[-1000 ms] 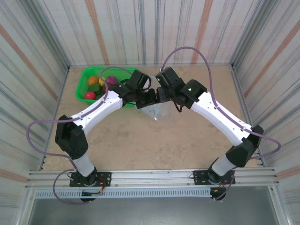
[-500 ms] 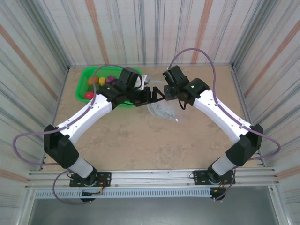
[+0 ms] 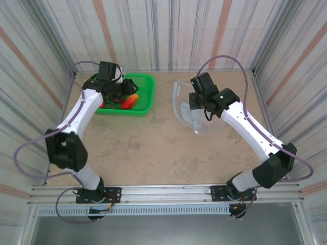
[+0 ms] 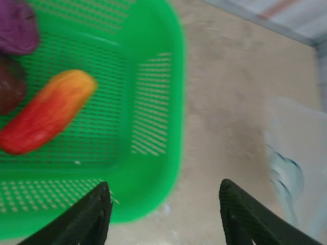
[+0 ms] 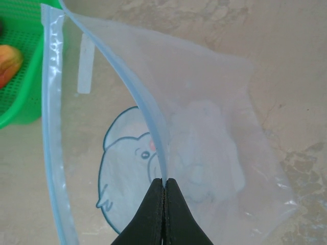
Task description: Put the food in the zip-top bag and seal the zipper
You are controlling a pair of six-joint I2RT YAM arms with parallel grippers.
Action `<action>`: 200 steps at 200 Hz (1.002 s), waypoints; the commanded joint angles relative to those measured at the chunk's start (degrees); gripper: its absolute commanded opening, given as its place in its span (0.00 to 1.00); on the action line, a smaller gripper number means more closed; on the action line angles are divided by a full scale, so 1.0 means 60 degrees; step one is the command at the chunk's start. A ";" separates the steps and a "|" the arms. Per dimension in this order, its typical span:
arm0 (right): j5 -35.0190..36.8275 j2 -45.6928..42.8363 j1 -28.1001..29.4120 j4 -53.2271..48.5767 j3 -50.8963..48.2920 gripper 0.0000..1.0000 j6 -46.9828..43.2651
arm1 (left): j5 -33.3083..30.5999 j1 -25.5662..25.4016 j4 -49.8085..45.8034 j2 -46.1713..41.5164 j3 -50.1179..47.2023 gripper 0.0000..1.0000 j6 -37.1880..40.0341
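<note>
Bag (image 5: 204,132) clear, blue cartoon print, mouth agape; R gripper (image 5: 164,179) clamped on it; L gripper (image 4: 164,188) parted.

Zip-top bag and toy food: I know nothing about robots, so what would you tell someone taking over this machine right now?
Left gripper: open, empty, above the green mesh basket.
Right gripper: shut on one lip of the zip-top bag, holding its mouth open.
Food: an orange-red piece, a purple one and a dark maroon one lie in the basket.
Done: the bag's mouth is open; no food seen inside.
Left: move the food across, then seal the zipper.
</note>
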 commanded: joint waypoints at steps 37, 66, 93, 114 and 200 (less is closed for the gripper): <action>-0.0635 -0.1009 0.0365 0.0340 -0.1058 0.00 0.0101 | -0.1496 0.0016 -0.1756 0.2743 0.1723 0.00 0.1615; -0.0737 -0.1390 0.0452 0.0485 -0.1527 0.00 0.0102 | -0.1426 -0.0099 -0.1788 0.2584 0.0916 0.00 0.1445; -0.1040 -0.1696 0.0466 0.0561 -0.1859 0.00 0.0058 | -0.1136 -0.0196 -0.1765 0.1966 -0.0136 0.00 0.1009; -0.1122 -0.2007 0.0453 0.0663 -0.2162 0.00 -0.0030 | -0.0702 -0.0209 -0.1714 0.1500 -0.0843 0.00 0.0791; -0.1034 -0.3148 0.0401 0.0612 -0.2493 0.00 -0.0128 | 0.0180 -0.2795 -0.1682 0.0009 -0.2330 0.00 -0.0764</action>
